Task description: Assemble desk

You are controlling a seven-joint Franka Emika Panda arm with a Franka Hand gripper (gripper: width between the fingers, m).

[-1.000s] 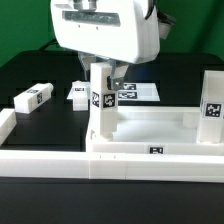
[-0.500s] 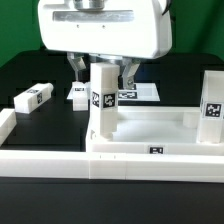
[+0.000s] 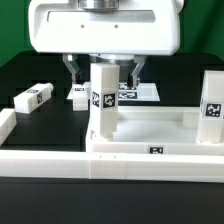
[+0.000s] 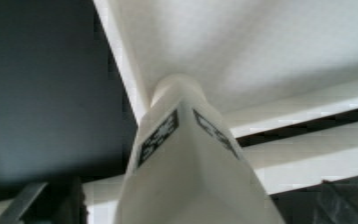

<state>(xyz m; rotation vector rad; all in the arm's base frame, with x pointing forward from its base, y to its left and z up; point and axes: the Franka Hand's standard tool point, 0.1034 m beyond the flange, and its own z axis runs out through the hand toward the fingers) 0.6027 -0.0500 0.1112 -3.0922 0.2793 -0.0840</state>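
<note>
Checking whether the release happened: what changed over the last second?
The gripper spread its jaws apart, letting go of the upright leg, and they now stand clear on either side of it. Its body also looms wider in the exterior view. The upright leg stayed standing at the tabletop corner; the lying leg did not move.

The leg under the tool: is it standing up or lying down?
Upright. The leg stands on end at the tabletop's corner, its long side vertical; another leg lies flat on the table.
</note>
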